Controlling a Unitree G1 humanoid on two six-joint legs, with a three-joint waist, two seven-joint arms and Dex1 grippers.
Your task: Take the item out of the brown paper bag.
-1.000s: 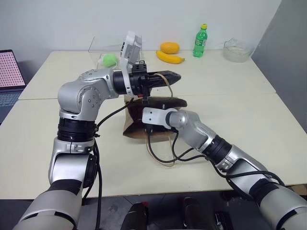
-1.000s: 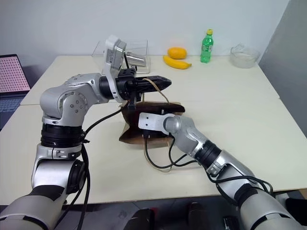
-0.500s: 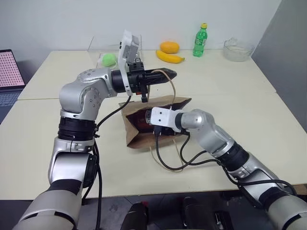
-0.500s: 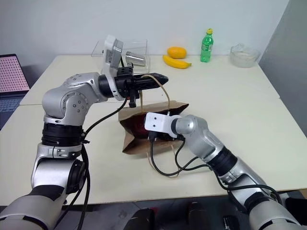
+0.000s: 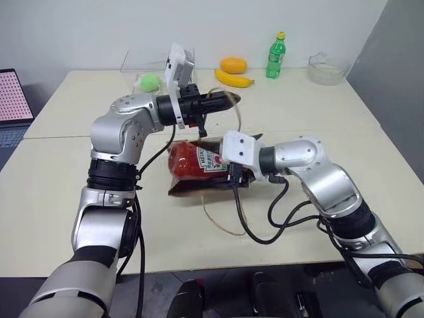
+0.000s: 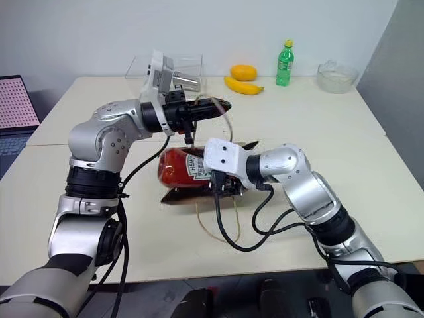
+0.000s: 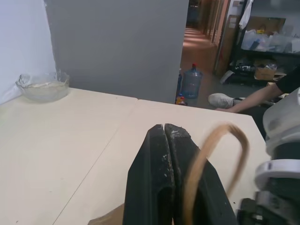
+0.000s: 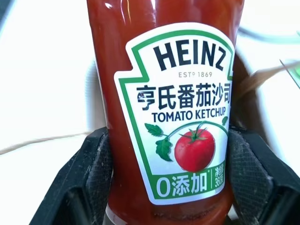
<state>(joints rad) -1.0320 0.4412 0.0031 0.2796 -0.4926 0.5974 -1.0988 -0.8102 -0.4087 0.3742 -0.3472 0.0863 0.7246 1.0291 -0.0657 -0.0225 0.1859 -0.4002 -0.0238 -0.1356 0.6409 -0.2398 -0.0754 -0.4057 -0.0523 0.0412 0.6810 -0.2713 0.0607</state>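
Note:
The item (image 5: 189,161) is a red ketchup bottle with a white label, held on its side well above the table. My right gripper (image 5: 217,163) is shut on it, one black finger (image 8: 89,173) on each side of the label. Most of the bottle is outside the brown paper bag (image 5: 184,189), which stands open under it. My left gripper (image 5: 228,101) is shut on the bag's tan cord handle (image 7: 211,154) and holds it up above the bag, pointing right.
At the table's far edge stand a green bottle (image 5: 276,56), a banana (image 5: 234,79), an orange fruit (image 5: 233,65), a glass bowl (image 5: 328,68) and a clear box (image 5: 142,66). A laptop (image 5: 12,99) sits far left. A black cable (image 5: 255,232) loops over the near table.
My right gripper has drawn back and up out of the bag, bringing the red bottle into the open. The bag still stands open. The left gripper still holds the handle in about the same place.

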